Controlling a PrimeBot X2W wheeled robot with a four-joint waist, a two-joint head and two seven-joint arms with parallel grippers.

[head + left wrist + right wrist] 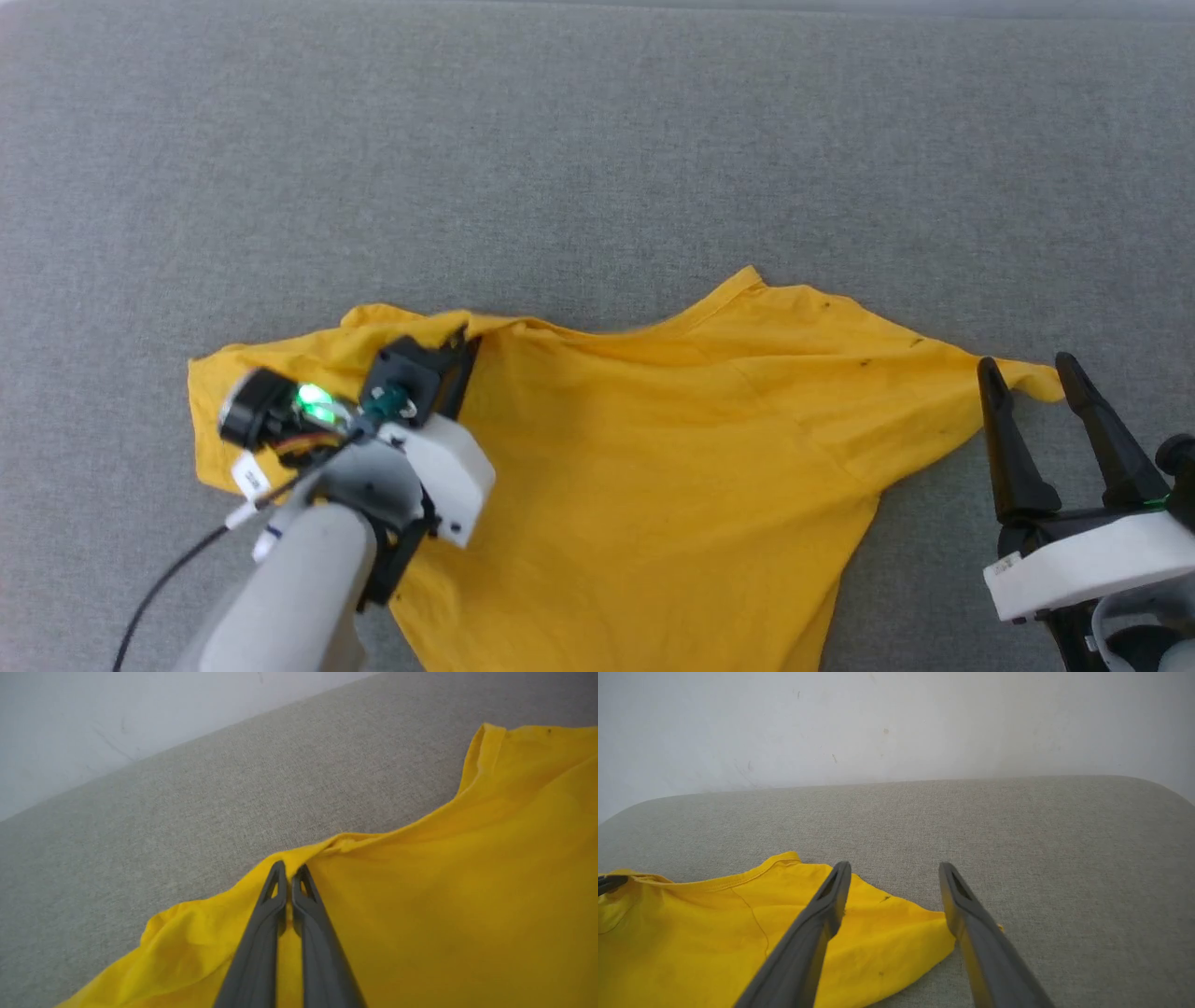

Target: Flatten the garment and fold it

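L gripper (289, 870) is pinching garment (653, 439) top edge, R gripper (1027, 369) is hovering wide open, empty; one-sided pulling is probably risking bunching.

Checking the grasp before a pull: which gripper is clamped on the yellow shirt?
The left gripper: it is pinched shut on the far edge of the garment, while the right gripper stands open at a sleeve tip.
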